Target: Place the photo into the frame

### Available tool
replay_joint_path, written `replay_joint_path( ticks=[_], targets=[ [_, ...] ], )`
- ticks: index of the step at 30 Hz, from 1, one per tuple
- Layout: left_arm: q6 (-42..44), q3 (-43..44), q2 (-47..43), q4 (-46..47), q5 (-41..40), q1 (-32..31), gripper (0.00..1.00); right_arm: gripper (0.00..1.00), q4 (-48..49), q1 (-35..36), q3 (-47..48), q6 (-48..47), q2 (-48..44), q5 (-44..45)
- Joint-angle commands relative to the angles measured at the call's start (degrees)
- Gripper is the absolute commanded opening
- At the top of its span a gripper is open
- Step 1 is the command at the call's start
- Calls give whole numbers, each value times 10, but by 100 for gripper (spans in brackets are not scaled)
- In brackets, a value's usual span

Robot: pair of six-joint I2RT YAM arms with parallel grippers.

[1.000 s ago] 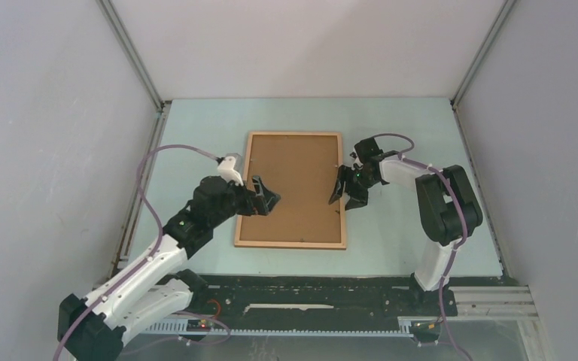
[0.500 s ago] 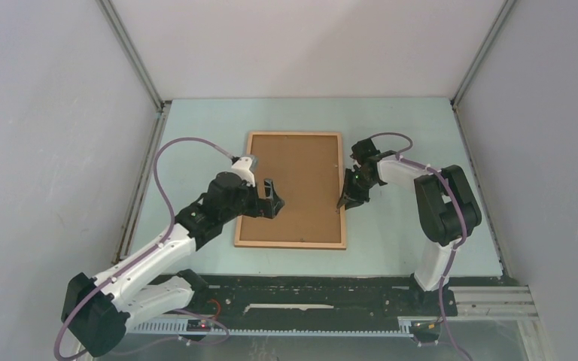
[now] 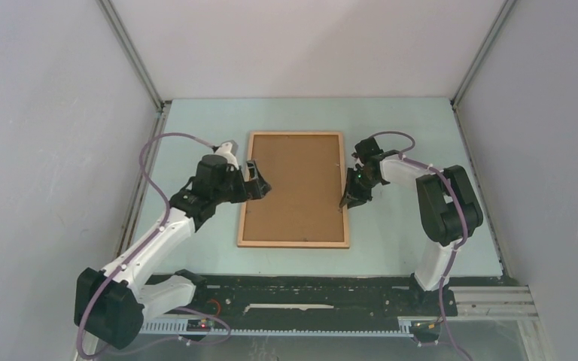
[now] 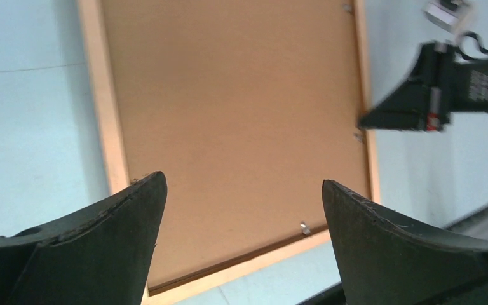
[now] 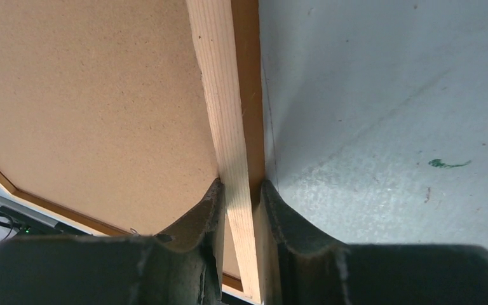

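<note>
Two-fingered right tool (image 5: 241, 197) pinching frame (image 5: 225, 95), elbow bent

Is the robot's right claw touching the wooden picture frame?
Touching. The right wrist view shows the right claw with its black fingers pressed against both sides of the thin light-brown wooden rectangular frame, with no gap.

no text, label, brand or number can be read anywhere. the only hint of print is a patch of small pale marks on the black body of the right gripper (image 4: 365, 121) in the left wrist view, too blurred to make out.
</note>
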Motion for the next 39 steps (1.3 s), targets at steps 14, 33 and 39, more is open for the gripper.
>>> replay_joint_path(
  ticks=[14, 33, 39],
  targets=[
    [145, 96, 106, 50, -90, -338, 100, 0, -19, -44, 35, 61, -55, -60],
    [282, 125, 237, 51, -389, -549, 100, 0, -11, -53, 35, 144, -77, -95],
    [322, 117, 277, 89, -412, -562, 100, 0, -24, -52, 35, 150, -90, -86]
  ],
)
